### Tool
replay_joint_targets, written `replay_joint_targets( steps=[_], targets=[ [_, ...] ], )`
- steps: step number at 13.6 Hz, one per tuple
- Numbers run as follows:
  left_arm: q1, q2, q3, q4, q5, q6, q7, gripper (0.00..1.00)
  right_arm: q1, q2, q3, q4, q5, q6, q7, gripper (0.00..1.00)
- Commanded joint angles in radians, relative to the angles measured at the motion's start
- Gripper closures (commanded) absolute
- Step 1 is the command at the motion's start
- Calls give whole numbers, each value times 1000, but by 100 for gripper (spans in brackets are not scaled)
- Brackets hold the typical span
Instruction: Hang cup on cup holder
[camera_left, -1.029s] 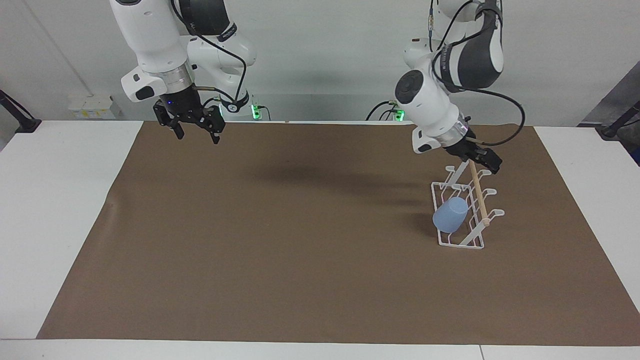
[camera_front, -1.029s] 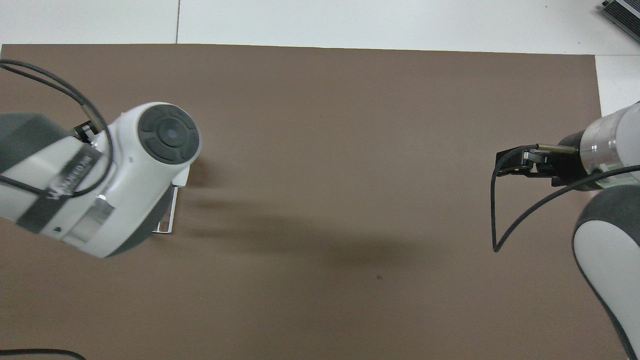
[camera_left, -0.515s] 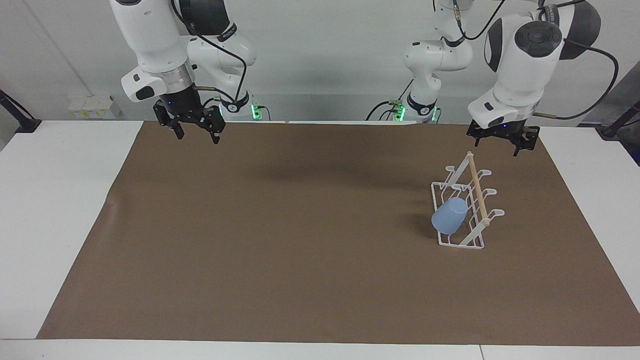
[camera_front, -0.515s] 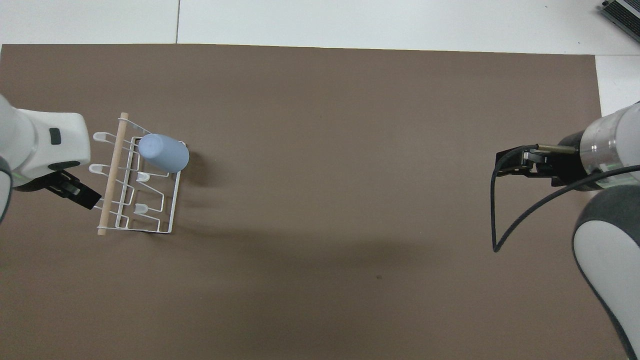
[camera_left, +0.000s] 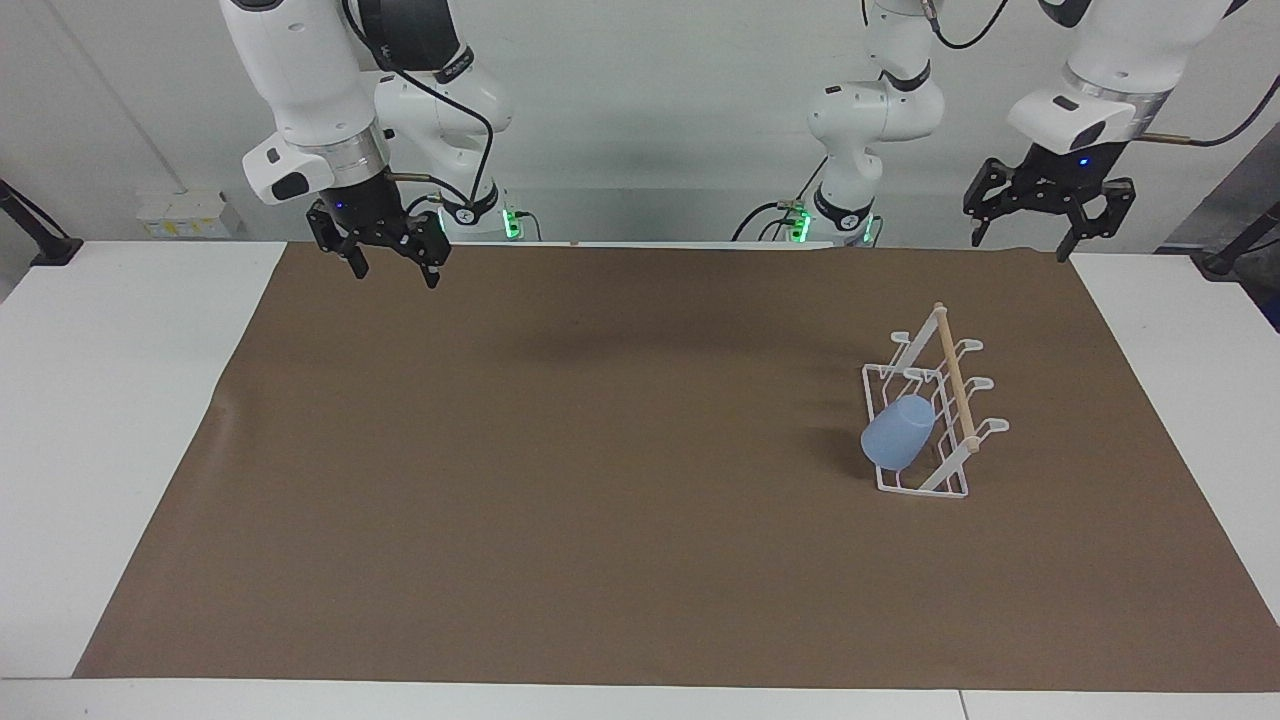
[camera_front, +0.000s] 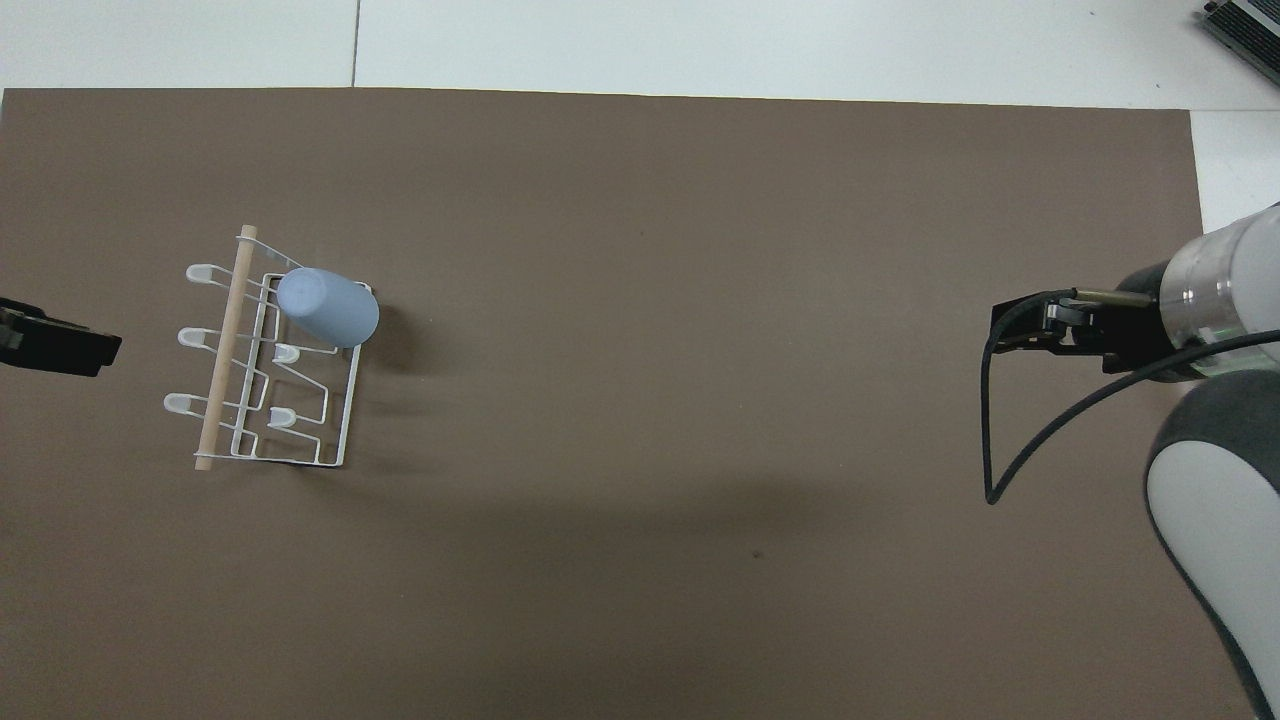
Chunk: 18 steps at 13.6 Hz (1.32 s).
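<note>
in the facing view the cup (camera_left: 898, 431) hangs mouth-down and tilted on a prong of the cup holder (camera_left: 925, 420), on the side toward the right arm's end of the table, at the part of the rack farthest from the robots. the rack's wooden dowel (camera_left: 954, 378) runs roughly away from the robots, so its long axis points toward them. the left gripper (camera_left: 1048, 215) is raised, empty, fingers spread apart, over the brown mat's edge nearest the robots; the cup lies down and away from it, and this arm is clearly the closer of the 2. the right gripper (camera_left: 388, 258) waits, also spread and empty, over the mat's other end, well apart from the rack. the hanging looks done. in the overhead view the cup (camera_front: 327, 306) covers 1 prong beside the dowel (camera_front: 225, 348); the left gripper (camera_front: 55, 342) shows only a tip at the frame's edge, the right gripper (camera_front: 1035, 325) over the mat (camera_front: 640, 250). the mat lies flat on a white table (camera_front: 700, 40) with a pale wall past the robots.
</note>
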<state>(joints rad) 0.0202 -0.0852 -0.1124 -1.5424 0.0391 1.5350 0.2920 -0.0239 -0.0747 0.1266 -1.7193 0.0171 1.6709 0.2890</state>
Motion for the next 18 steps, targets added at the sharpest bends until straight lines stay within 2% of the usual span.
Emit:
replay_joint_targets(
  steps=[1, 5, 6, 8, 9, 14, 18],
  targets=[
    [26, 21, -9, 54, -22, -48, -13, 0, -18, -20, 13, -20, 1, -2, -7, 0],
    [18, 31, 0, 57, -36, -82, -14, 0, -19, -20, 11, -20, 1, -2, -7, 0],
    [1, 51, 28, 65, -32, -99, -14, 0, -19, -20, 11, -22, 1, -2, -7, 0],
    [-96, 110, 141, 140, -33, -146, -13, 0, -19, -20, 11, -20, 3, -2, -7, 0],
    [-139, 107, 192, 142, -36, -144, -13, 0, -18, -20, 13, -20, 1, -2, -7, 0],
    [-135, 45, 195, 75, -41, -104, -2, 0, -18, -20, 13, -20, 1, -2, -7, 0],
    [-137, 39, 195, 70, -41, -105, -4, 0, -19, -20, 13, -20, 3, -2, -7, 0]
  ],
)
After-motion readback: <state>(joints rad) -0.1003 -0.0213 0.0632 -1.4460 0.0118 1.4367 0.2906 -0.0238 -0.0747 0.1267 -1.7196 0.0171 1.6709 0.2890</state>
